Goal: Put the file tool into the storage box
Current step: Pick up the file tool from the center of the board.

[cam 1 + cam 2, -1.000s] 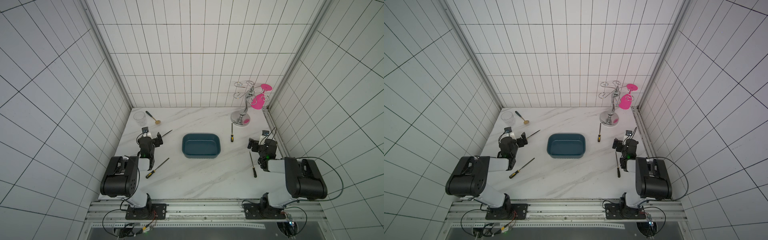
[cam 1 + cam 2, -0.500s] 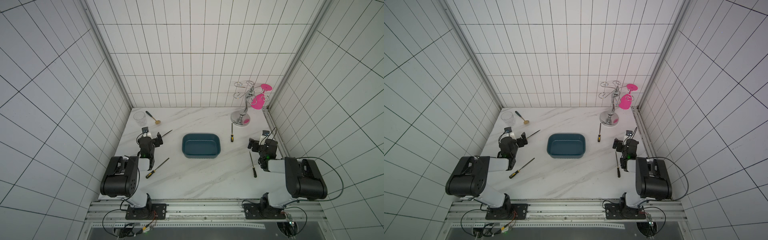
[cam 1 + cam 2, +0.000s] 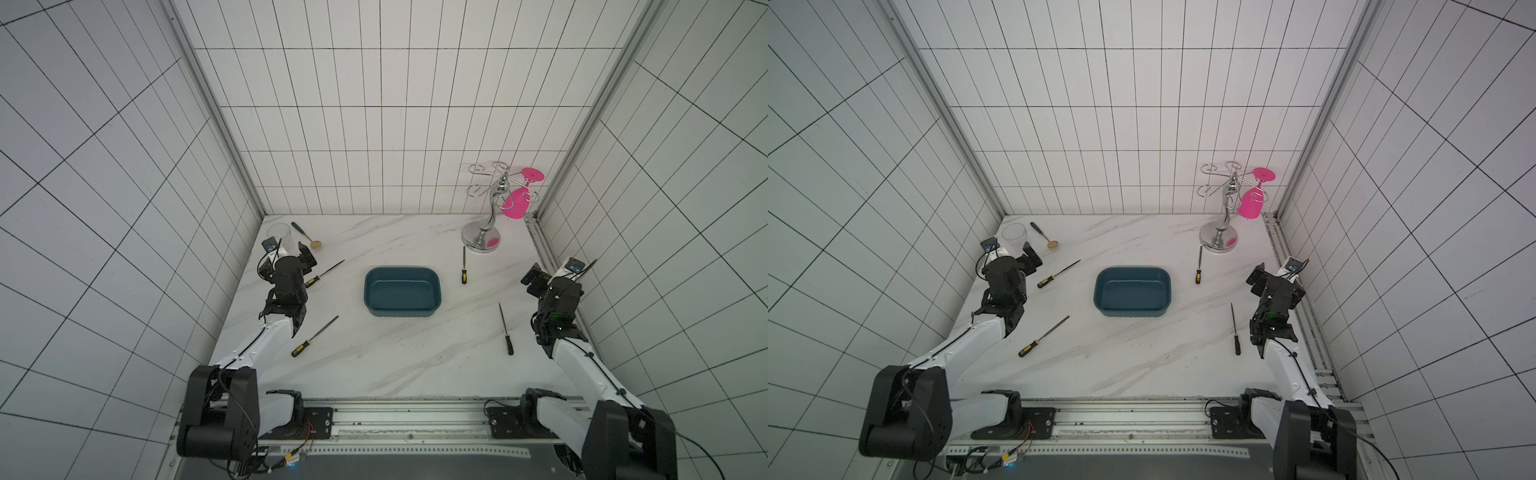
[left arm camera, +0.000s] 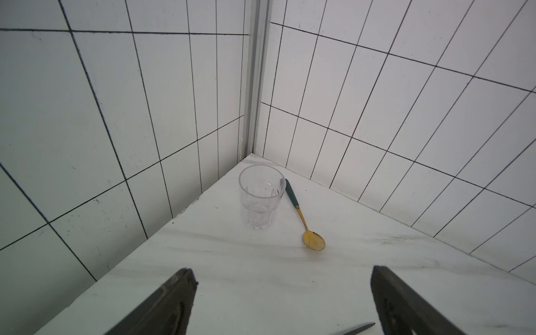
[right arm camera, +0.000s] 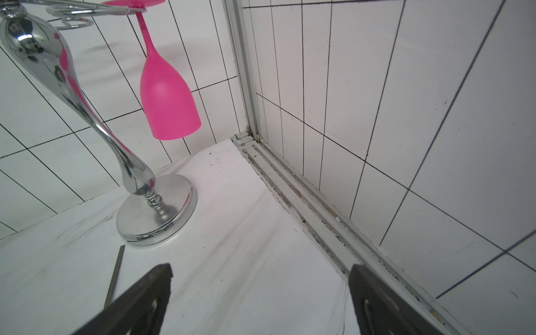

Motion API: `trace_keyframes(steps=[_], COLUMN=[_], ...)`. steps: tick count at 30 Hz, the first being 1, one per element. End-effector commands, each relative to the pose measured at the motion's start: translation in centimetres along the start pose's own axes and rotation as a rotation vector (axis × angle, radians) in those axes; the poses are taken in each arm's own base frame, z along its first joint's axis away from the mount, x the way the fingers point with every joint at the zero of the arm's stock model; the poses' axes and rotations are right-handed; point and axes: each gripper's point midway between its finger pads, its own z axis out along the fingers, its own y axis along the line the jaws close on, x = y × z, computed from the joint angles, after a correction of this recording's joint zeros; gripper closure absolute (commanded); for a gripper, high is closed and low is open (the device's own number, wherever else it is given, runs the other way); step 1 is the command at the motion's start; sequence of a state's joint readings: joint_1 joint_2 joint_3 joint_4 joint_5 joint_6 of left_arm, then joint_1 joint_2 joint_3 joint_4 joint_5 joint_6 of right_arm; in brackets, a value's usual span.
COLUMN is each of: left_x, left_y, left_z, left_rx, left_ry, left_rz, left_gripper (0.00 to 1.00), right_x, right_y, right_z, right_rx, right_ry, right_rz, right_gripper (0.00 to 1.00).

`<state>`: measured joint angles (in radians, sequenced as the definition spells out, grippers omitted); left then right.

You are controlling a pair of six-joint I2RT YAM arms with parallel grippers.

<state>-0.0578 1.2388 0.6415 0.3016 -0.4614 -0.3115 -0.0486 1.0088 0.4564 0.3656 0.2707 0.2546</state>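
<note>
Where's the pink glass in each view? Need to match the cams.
In a top view: pink glass hangs upside down from the rack, far right corner of the table.
In a top view: same corner, same rack.
Left wrist: not in it; only a cup and spoon.
Right wrist: close up, hanging beside the rack's stem.
Shared landmark: the rack's round chrome base, in every view but the left wrist.

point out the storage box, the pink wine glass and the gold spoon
storage box (image 3: pixel 402 313), in a top view, on its near outer wall
pink wine glass (image 5: pixel 168 101), right wrist view, on its hanging bowl
gold spoon (image 4: pixel 313 241), left wrist view, on its bowl
</note>
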Motion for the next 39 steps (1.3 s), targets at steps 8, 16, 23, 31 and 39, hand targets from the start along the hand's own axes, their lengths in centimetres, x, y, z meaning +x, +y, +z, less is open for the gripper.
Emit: trace_keyframes(steps=[8, 16, 23, 31, 39], left_x=[6.7, 6.9, 7.4, 7.2, 6.7], left_y=[-5.0, -6.8, -6.0, -4.2, -4.1], left_z=[-3.8, -6.0, -6.2, -6.0, -5.8], left_rx=[0.093, 0.232, 0.212, 0.165, 0.240], left_ry=[0.446, 0.519, 0.520, 0.530, 0.462], left_rz=[-0.074, -0.109, -0.130, -0.201, -0.209], left_gripper=[0.02, 0.02, 0.02, 0.02, 0.02], right_x=[2.3, 4.3, 6.1, 8.8, 11.2], right_y=[1.6, 3.5, 5.7, 11.6, 13.9], right_z=[-1.1, -0.6, 0.0, 0.7, 2.5], right_rx=[-0.050, -0.125, -0.126, -0.222, -0.216], right_ry=[0.360, 0.540, 0.655, 0.735, 0.811], right_rz=[-0.024, -0.036, -0.103, -0.145, -0.137], right_gripper=[0.01, 0.10, 0.23, 0.20, 0.18])
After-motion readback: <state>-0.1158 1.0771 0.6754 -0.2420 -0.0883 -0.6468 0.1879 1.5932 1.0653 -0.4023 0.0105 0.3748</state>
